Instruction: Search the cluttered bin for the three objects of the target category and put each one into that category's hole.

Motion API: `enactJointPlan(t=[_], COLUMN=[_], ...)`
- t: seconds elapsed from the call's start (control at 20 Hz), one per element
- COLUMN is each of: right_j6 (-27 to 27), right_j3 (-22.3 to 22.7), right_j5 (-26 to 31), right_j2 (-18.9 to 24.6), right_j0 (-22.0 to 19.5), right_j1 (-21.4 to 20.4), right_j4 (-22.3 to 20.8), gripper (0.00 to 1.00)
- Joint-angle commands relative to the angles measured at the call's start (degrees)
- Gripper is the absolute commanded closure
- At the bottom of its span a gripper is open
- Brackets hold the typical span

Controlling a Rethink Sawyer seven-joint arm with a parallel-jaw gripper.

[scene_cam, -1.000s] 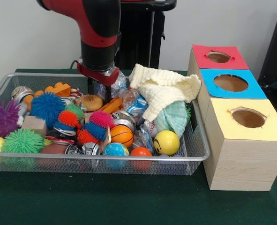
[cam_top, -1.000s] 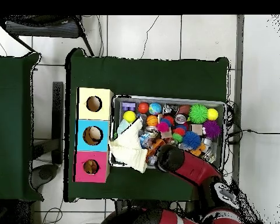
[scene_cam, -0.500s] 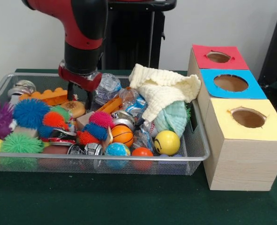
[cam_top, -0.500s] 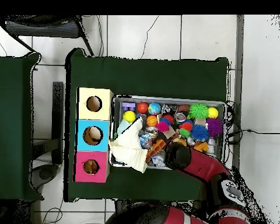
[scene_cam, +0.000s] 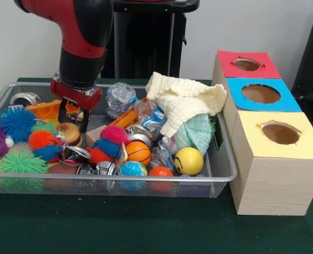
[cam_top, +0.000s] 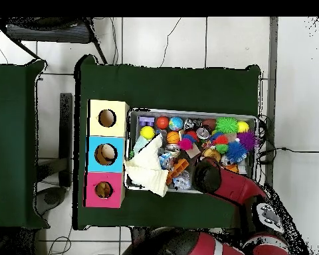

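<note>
At the near rim of the cluttered bin (scene_cam: 145,179), a shallow silver wire-mesh basket on a dark green table (scene_cam: 145,227), smooth balls are seen: a yellow one (scene_cam: 188,161), a small orange basketball (scene_cam: 137,152) and a blue globe-patterned one (scene_cam: 130,169). Soft spiky balls in green (scene_cam: 23,161), blue (scene_cam: 17,123) and pink (scene_cam: 114,134) are crowded toward one end, among crushed shiny cans (scene_cam: 74,154). Farther back, the gripper (scene_cam: 73,116) is lowered among the clutter beside a round bun-shaped toy (scene_cam: 69,132); its dark fingers are seen widely parted, with nothing clearly held between them. A knitted cream cloth (scene_cam: 185,100) is draped over the bin's side nearest three pale wooden boxes (scene_cam: 273,174). Of their round cut-outs, the yellow-surrounded one (scene_cam: 280,133) lies nearest, the blue one (scene_cam: 260,93) next, and the hole (scene_cam: 247,64) with the red surround farthest, well apart from the gripper
</note>
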Motion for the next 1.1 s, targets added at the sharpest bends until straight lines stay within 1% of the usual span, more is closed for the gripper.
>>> enactJointPlan(t=[0.05,0.15,0.25,0.35,0.4,0.55,0.65,0.8,0.85,0.9,1.05,1.1], right_j6=[4.83,1.11,-0.49,-0.74,-0.63,-0.82,-0.67,-0.44,-0.11,0.24,1.68,2.25], right_j3=[-7.41,-6.62,-5.35,-4.08,-3.49,-2.0,-0.62,2.78,3.19,4.31,6.82,7.45], right_j5=[-4.84,4.8,14.27,22.11,25.45,32.2,35.39,37.23,37.53,37.17,32.52,30.17], right_j2=[8.3,11.59,12.47,11.81,11.34,10.64,11.15,13.55,14.25,15.03,17.57,18.4], right_j0=[-3.52,-6.38,-7.26,-6.91,-6.61,-6.18,-6.35,-7.55,-7.79,-8.25,-9.84,-10.34], right_j1=[13.15,12.33,10.71,8.48,7.36,4.72,2.64,-1.26,-1.9,-2.88,-4.47,-4.85], right_j4=[-1.33,-0.59,1.04,1.92,2.1,1.7,1.87,2.99,3.53,4.13,5.77,6.11], gripper=[0.0,0.0,0.0,0.0,0.0,0.0,0.0,0.0,0.0,0.0,0.0,0.0])
